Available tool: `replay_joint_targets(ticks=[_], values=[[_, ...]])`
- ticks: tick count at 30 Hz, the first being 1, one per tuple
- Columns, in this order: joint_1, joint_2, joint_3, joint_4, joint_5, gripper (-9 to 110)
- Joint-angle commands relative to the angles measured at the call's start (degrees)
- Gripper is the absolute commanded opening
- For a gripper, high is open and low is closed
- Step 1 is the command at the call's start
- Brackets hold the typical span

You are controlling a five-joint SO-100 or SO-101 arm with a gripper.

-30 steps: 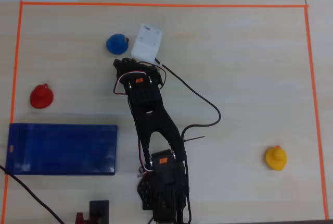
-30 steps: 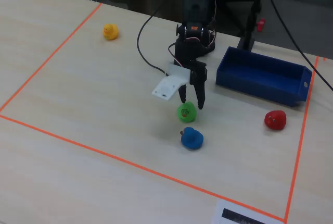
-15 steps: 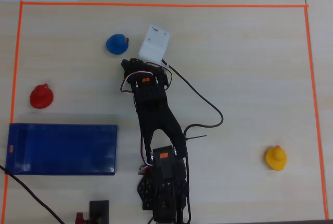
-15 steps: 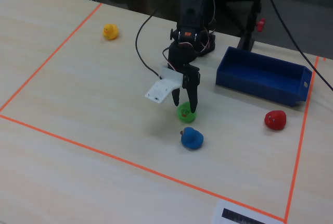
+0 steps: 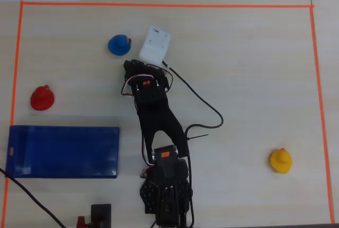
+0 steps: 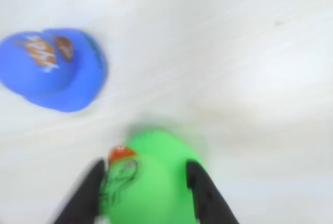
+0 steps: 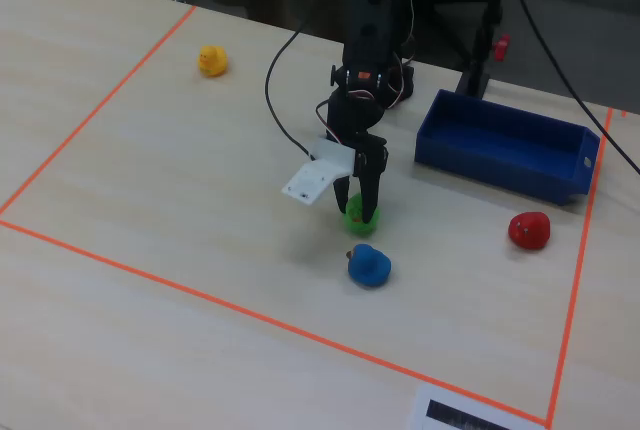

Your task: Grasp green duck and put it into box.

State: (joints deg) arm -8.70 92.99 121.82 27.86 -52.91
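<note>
While the green duck (image 7: 358,216) is already bracketed by the gripper (image 7: 358,212), nothing can really be called done yet, going by what's shown. In the wrist view the duck (image 6: 148,179) is seen sitting between the two dark fingers (image 6: 202,193), which are spread just about to the duck's width, one on each side; whether they're actually pressing on it can't be told, since the shot is blurry. The duck seems to be resting on the table (image 7: 150,150) in the fixed view, so no lift is judged to have begun. In the overhead view the duck is hidden under the arm. The blue duck (image 7: 368,266) is parked close by, just clear of the gripper, so it probably won't get bumped. The box (image 7: 500,145) is well apart from the grab spot and looks empty. Left to do, as far as can be judged: squeeze, lift, carry across, drop.
</note>
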Motion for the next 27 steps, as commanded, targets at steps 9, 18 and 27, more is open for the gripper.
replay_joint_targets(ticks=[9,18,27], values=[[0.53,8.35,-6.42,12.04,4.83,0],[-21.18,14.50,-24.70,42.71,18.11,0],[-41.04,7.12,-27.86,49.13,21.88,0]])
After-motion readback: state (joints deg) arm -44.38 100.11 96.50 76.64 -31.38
